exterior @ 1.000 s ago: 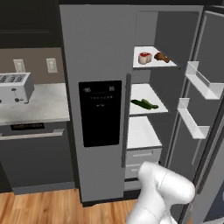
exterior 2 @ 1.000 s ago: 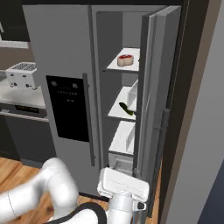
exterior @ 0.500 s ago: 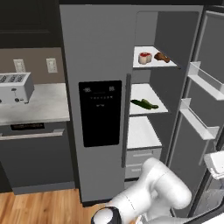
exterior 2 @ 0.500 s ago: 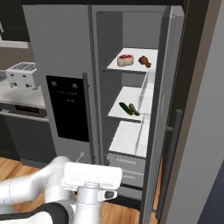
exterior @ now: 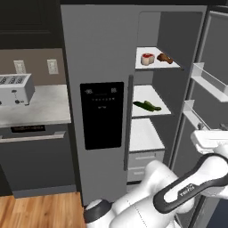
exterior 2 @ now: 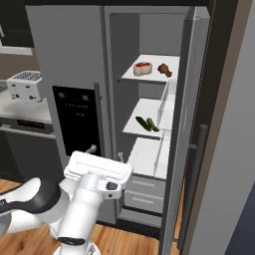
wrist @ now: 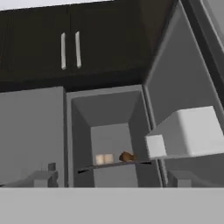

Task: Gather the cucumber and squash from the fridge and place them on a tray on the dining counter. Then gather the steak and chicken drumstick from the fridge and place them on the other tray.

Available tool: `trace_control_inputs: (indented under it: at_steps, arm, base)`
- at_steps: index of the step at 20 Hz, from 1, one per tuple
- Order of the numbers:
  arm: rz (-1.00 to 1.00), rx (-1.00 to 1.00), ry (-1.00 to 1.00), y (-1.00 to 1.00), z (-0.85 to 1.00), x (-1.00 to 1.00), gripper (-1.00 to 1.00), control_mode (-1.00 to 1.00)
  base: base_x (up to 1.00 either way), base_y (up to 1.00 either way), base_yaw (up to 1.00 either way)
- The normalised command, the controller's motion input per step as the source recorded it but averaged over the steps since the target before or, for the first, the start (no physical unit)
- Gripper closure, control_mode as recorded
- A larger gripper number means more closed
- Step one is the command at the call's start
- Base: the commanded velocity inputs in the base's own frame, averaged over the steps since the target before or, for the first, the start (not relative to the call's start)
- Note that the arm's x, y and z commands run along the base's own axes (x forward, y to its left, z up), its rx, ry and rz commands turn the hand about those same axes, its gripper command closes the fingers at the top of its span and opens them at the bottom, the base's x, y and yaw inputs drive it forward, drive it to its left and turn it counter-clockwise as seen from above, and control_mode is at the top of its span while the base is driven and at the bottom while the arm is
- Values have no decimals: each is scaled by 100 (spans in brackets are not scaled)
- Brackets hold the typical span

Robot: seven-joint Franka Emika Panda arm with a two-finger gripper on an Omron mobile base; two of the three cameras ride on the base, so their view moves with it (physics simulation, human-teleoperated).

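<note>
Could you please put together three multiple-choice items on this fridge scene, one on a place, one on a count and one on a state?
1. Where is the steak?
A. top shelf
B. middle shelf
C. on the worktop

2. How many meat pieces lie on that shelf?
A. one
B. two
C. four

3. What state is the fridge's right door in?
A. shut
B. swung open
C. removed

Answers:
1 A, it lies beside the chicken drumstick on the top shelf.
2 B, steak and drumstick.
3 B, the shelves and the door's bins are exposed.

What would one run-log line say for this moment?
fridge: right door open | steak, chicken drumstick: top shelf | cucumber: middle shelf | fingers: open, empty
</note>
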Motion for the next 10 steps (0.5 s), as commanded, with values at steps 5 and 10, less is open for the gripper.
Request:
trace_control_inputs:
  at_steps: [5, 10]
  arm:
    - [-38, -3, 32, 0, 39, 9, -100, -100]
    - [-20, -10, 21, 15, 40, 0, -100, -100]
  base:
    - [0, 0, 0]
    - [0, 0, 0]
